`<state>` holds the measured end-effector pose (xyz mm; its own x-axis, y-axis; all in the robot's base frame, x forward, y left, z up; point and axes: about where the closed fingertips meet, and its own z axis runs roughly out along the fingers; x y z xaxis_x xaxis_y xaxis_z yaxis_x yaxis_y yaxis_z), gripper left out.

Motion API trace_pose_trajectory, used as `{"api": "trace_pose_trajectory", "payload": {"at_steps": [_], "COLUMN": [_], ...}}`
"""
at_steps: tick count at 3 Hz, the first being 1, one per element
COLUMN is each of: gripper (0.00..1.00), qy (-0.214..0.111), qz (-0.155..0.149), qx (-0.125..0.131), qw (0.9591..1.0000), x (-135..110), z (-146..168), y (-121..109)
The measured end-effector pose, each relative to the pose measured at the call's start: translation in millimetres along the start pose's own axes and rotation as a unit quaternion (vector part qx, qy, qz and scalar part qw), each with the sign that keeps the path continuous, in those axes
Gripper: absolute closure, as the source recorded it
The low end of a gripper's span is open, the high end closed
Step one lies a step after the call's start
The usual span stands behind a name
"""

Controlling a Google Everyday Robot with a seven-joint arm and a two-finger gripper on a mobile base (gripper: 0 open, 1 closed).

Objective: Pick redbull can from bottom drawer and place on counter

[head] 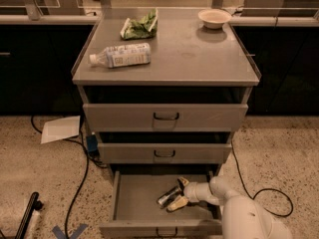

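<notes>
The bottom drawer [134, 203] is pulled out at the foot of the grey cabinet. The redbull can [168, 195] lies on its side in it, right of the middle. My gripper [180, 192] reaches into the drawer from the right on a white arm. Its pale fingers [178, 203] stand above and below the can's right end, around it. The counter [199, 59] is the flat grey cabinet top above.
On the counter lie a clear plastic bottle [121, 55] on its side, a green bag [139, 26] and a white bowl [214, 17]. Two upper drawers [165, 116] are closed. Cables [79, 183] and a white paper [61, 129] lie on the floor at left.
</notes>
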<state>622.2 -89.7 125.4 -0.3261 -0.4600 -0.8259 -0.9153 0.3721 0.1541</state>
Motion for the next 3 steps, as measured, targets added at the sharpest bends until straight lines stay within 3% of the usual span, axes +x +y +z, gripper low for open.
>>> {"api": "trace_pose_trajectory", "payload": {"at_steps": [3], "gripper": [0.00], "qy": [-0.005], "qz": [0.000], "qx": [-0.026], "qw": [0.9996], "x": [3.6], "z": [33.8], "y": [7.3]}}
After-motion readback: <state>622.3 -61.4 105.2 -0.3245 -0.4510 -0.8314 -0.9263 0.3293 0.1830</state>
